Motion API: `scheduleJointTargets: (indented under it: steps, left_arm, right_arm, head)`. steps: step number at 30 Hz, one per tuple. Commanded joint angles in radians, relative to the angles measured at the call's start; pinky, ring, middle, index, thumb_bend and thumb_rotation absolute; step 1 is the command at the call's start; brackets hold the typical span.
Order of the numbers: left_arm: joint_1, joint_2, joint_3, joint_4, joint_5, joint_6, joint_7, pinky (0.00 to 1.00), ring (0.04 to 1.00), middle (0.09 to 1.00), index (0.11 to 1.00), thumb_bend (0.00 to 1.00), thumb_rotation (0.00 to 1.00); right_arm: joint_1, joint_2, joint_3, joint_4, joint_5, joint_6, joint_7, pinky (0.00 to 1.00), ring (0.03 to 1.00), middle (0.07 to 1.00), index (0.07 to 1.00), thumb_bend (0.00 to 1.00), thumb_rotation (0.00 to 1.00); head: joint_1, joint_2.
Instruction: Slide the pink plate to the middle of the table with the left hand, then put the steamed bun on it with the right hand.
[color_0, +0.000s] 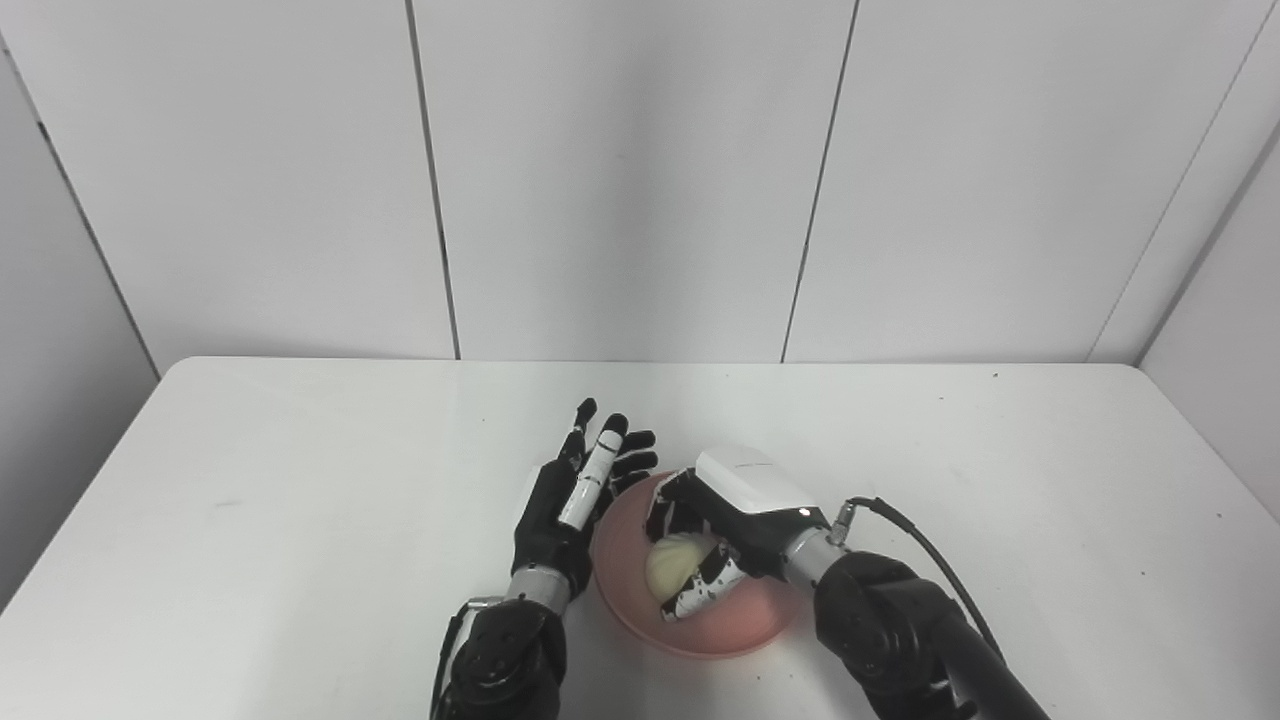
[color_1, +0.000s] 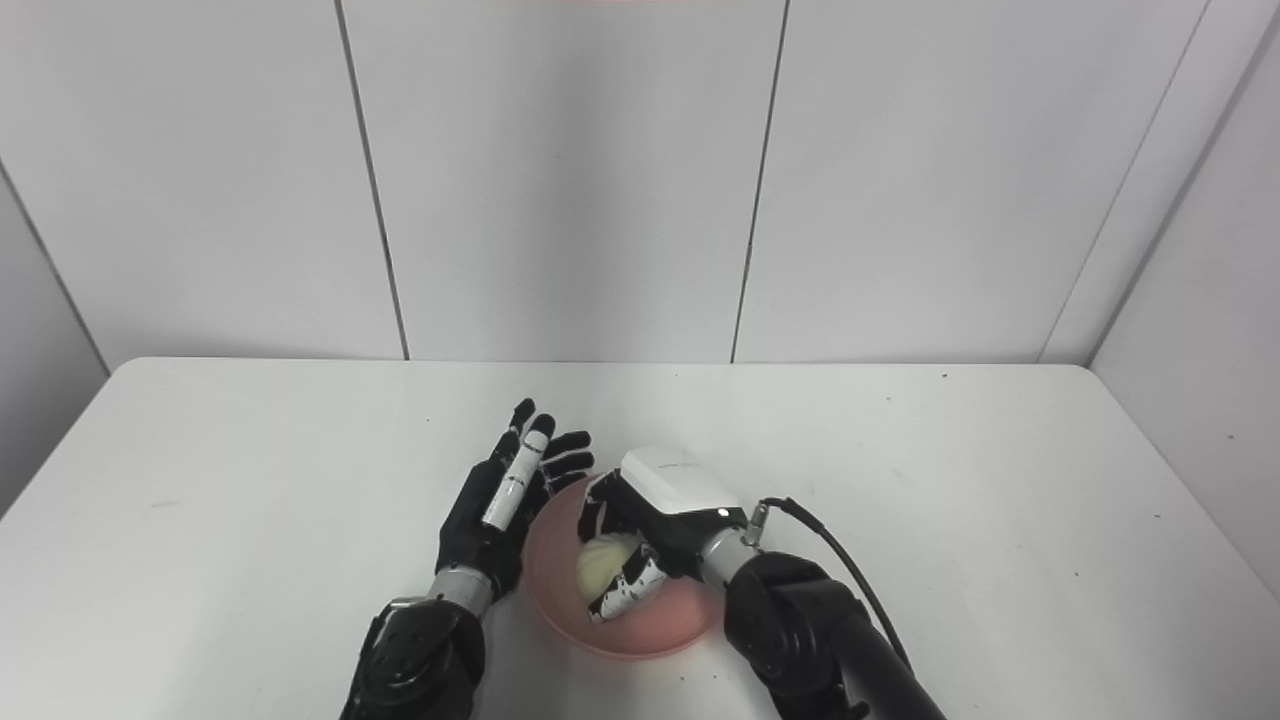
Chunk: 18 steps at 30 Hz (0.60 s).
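The pink plate (color_0: 745, 625) sits on the white table (color_0: 300, 480) near the front middle. My right hand (color_0: 715, 530) is over the plate, its fingers closed around the pale steamed bun (color_0: 675, 562), which is just above or on the plate's inside. My left hand (color_0: 580, 495) is open, fingers spread and pointing away from me, resting against the plate's left rim. The same layout shows in the right eye view: plate (color_1: 660, 625), bun (color_1: 605, 562), left hand (color_1: 505, 495), right hand (color_1: 645, 525).
A black cable (color_0: 930, 550) runs from my right wrist along the forearm. The table's back edge meets white wall panels (color_0: 640, 180). Nothing else stands on the table.
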Motion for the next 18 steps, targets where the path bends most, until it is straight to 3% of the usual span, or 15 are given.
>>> scheduleJointTargets:
  steps: [1,6,8,10,14,18]
  left_arm:
    - [0.010,0.004,-0.002,0.005,0.002,0.031,-0.002,0.72,0.704,0.701,1.000,0.62,0.66]
    - [0.013,0.010,-0.010,-0.003,0.013,0.043,0.002,0.74,0.699,0.700,1.000,0.63,0.68]
    - [0.014,0.011,-0.009,-0.004,0.010,0.043,0.000,0.73,0.690,0.690,1.000,0.63,0.67]
    - [0.016,0.010,-0.004,-0.005,-0.002,0.044,-0.005,0.70,0.682,0.687,1.000,0.63,0.66]
    - [0.021,0.010,-0.001,-0.015,-0.009,0.045,-0.011,0.72,0.706,0.719,1.000,0.64,0.66]
    - [0.027,0.013,-0.006,-0.030,0.004,0.054,-0.008,0.74,0.712,0.716,1.000,0.63,0.67]
  right_arm:
    - [-0.021,-0.017,0.001,-0.022,-0.015,-0.025,-0.004,0.55,0.652,0.701,0.646,0.85,0.24]
    - [-0.013,-0.026,-0.008,-0.057,-0.011,-0.019,0.012,0.55,0.680,0.741,0.702,0.95,0.37]
    - [-0.007,-0.029,-0.015,-0.075,-0.006,-0.023,0.009,0.58,0.702,0.752,0.718,0.99,0.53]
    - [-0.001,-0.030,-0.021,-0.090,-0.005,-0.024,0.004,0.56,0.697,0.757,0.728,1.00,0.61]
    - [0.017,-0.030,-0.040,-0.134,-0.003,-0.024,-0.006,0.53,0.680,0.760,0.744,1.00,0.67]
    - [0.053,-0.016,-0.083,-0.165,0.019,-0.044,-0.070,0.50,0.656,0.744,0.741,0.97,0.64]
  head:
    - [0.000,0.001]
    - [0.001,0.002]
    - [-0.001,0.002]
    - [-0.001,0.003]
    - [-0.001,0.005]
    - [0.000,0.002]
